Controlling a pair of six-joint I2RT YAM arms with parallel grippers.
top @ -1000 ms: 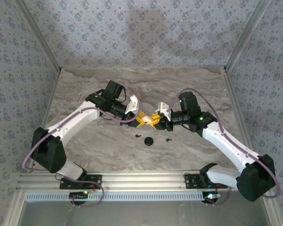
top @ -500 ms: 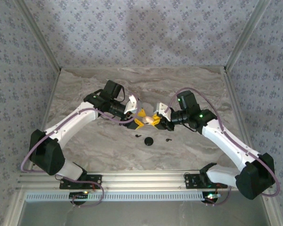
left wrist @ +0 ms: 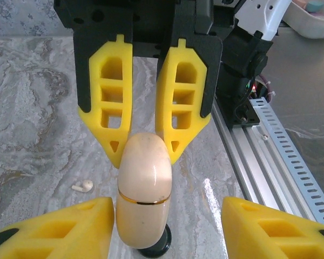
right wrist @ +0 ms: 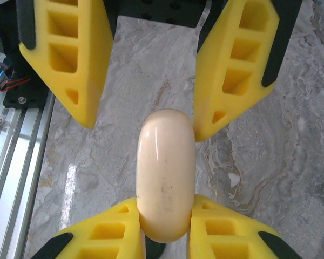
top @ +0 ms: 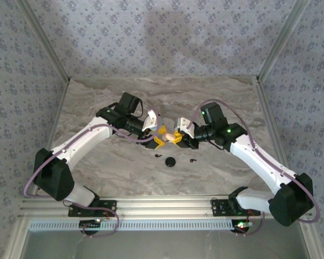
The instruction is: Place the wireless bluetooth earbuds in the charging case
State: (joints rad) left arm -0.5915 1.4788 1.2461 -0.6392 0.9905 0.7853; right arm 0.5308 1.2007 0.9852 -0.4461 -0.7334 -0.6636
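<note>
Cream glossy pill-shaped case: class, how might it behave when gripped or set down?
Probably slippery: the cream glossy pill-shaped case shines, so its rounded end could slide from the right claw. Likely to roll or tip, being round-ended.

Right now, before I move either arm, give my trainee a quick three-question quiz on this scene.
1. True or false: the left gripper is clamped shut on the charging case.
2. The right gripper is: A) open above the table; B) shut on one end of the case; C) holding something black.
3. Fill in: in the top view, an earbud lies on the table on each side of the round black ____.

Key: 1 false, its jaws stand wide apart. 2 B. 3 puck.
</note>
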